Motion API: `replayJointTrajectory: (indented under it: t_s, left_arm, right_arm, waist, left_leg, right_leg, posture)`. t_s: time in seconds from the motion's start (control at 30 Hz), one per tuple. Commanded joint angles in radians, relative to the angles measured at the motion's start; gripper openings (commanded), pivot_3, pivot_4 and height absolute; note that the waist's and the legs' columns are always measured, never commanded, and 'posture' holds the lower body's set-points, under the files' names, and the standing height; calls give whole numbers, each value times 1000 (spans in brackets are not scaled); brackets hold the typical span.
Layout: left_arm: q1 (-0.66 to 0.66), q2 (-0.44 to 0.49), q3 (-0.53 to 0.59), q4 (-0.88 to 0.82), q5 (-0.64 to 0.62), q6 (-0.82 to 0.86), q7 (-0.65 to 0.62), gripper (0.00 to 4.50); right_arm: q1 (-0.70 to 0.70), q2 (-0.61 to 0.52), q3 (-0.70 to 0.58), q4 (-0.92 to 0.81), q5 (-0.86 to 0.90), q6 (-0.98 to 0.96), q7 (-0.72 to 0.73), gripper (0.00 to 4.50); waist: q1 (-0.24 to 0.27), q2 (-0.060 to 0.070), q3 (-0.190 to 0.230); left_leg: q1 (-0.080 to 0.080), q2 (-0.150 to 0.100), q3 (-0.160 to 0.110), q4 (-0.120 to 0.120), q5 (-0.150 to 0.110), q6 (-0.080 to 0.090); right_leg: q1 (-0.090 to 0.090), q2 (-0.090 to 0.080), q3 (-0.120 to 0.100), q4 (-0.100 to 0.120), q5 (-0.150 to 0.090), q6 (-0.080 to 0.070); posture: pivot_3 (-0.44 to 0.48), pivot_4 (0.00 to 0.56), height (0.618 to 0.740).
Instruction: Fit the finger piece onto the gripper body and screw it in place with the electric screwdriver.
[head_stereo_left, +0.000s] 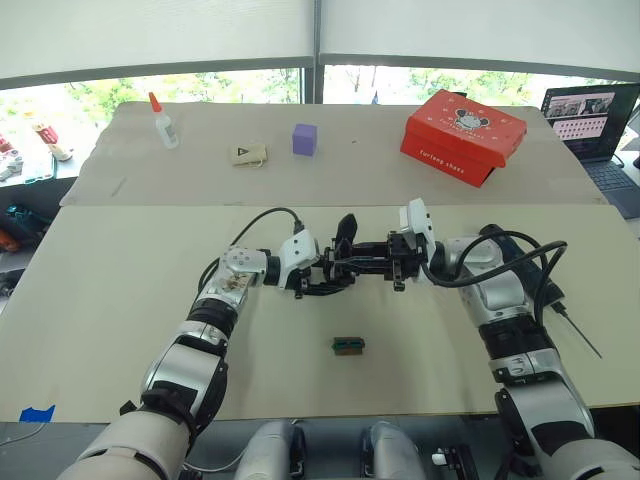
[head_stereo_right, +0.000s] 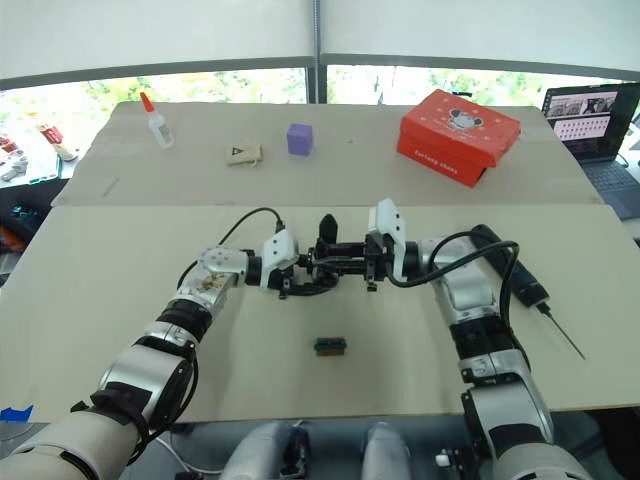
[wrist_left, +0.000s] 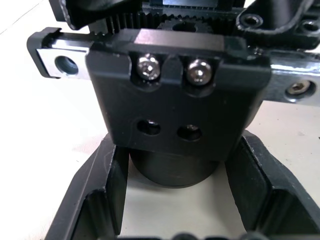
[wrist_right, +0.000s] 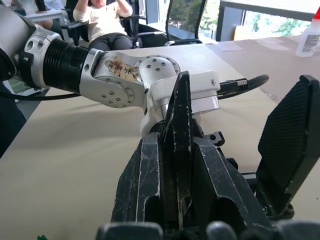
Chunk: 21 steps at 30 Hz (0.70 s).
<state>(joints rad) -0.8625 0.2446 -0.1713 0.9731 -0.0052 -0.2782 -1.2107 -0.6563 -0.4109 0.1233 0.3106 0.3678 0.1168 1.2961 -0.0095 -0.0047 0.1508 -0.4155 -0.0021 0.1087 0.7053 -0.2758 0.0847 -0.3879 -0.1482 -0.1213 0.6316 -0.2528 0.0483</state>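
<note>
While left gripper clamps gripper body (head_stereo_left: 345, 240) and right gripper holds finger piece, mid-table.

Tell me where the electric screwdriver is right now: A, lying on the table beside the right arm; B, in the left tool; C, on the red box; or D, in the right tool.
A: the electric screwdriver lies on the table just outside the right arm, held by neither tool.

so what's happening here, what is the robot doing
The robot is working on the gripper body at mid-table, holding it with the left arm. The left end effector grips it at its round base, and the right end effector is shut on the finger piece, bringing it up to the body. The electric screwdriver lies unused on the table beside the right arm, so no screwing has begun.
</note>
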Motion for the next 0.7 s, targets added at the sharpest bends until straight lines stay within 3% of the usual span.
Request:
replayJointTrajectory:
  t_s: [0.03, 0.33, 0.7]
  left_arm:
    - [-13, 0, 1, -11, -2, 4, -4, 2267]
    - [-9, 8, 4, -13, -2, 3, -4, 2267]
    - [-9, 2, 3, -14, -2, 4, -1, 2267]
  right_arm:
    - [19, 18, 2, -21, 1, -9, -3, 352]
    - [-28, -6, -48, -98, 64, 77, 8, 352]
    - [-22, 12, 1, -42, 3, 57, -10, 352]
  waist:
    - [-1, 0, 0]
    - [-1, 0, 0]
    - [-1, 0, 0]
  left_leg:
    - [0, 0, 0, 0, 0, 0]
    - [0, 0, 0, 0, 0, 0]
    - [0, 0, 0, 0, 0, 0]
  right_leg:
    - [0, 0, 0, 0, 0, 0]
    - [0, 0, 0, 0, 0, 0]
    - [0, 0, 0, 0, 0, 0]
  posture:
    - [0, 150, 740]
    - [0, 150, 740]
    - [0, 150, 740]
